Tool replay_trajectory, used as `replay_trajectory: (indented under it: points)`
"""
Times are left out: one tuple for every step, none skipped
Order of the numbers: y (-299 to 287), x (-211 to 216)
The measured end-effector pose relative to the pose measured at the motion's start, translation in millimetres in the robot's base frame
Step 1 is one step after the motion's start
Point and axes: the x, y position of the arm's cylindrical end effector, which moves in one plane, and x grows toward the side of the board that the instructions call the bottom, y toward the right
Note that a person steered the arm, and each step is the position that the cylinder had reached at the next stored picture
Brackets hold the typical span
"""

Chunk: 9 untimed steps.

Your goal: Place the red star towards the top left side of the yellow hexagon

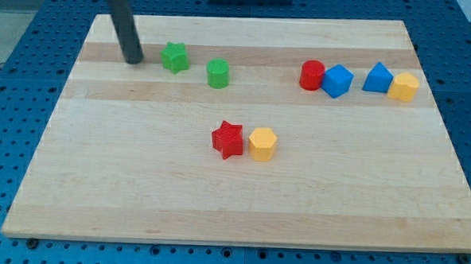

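The red star [228, 139] lies near the middle of the wooden board [138, 183], just left of the yellow hexagon [262, 143], with a small gap between them. My tip [133, 61] rests on the board near the view's top left, far up and left of the red star. It stands just left of the green star [174, 57], with a small gap between them.
A green cylinder [217, 73] sits right of the green star. At the top right stand a red cylinder [312, 75], a blue cube [337, 81], a blue triangular block [377, 78] and a yellow block [404, 87] in a row.
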Motion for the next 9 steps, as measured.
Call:
replay_trajectory:
  points:
    - [-4.5,4.3]
    - [-21.2,100.2]
    - [30.1,162.6]
    - [88.3,175.0]
    - [165.8,156.4]
    - [190.1,145.3]
    - [228.3,130.7]
    - [207.6,118.7]
    - [180.1,82.1]
